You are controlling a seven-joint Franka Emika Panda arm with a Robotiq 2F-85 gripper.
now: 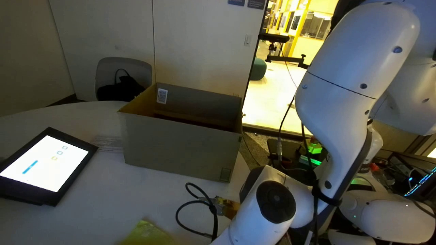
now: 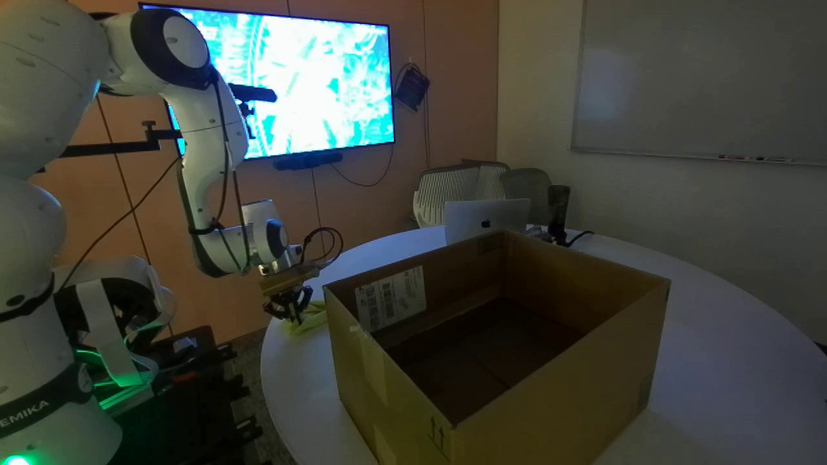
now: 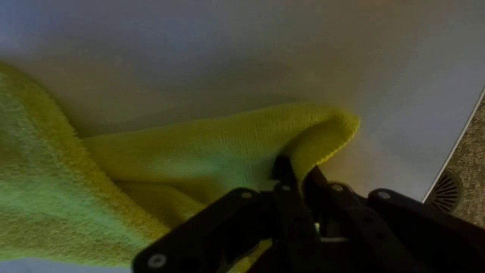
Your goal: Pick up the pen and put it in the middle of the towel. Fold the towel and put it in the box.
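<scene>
The towel (image 3: 212, 151), a yellow-green cloth, lies partly folded over itself on the white table. In the wrist view my gripper (image 3: 299, 171) is shut on its edge near one corner, with cloth pinched between the dark fingertips. Only a corner of the towel (image 1: 146, 234) shows at the bottom of an exterior view, where the jaws are out of sight. In an exterior view the gripper (image 2: 296, 309) is low at the table's edge, against the towel (image 2: 313, 321). The brown cardboard box (image 2: 549, 387) stands open-topped beside it. The pen is hidden or out of view.
A black-framed tablet (image 1: 47, 163) lies on the table to one side of the box. Beyond the box sits a laptop (image 2: 488, 216). The table edge (image 3: 452, 153) runs close to the gripper, with floor below. Cable loops (image 1: 199, 204) stick out from the wrist.
</scene>
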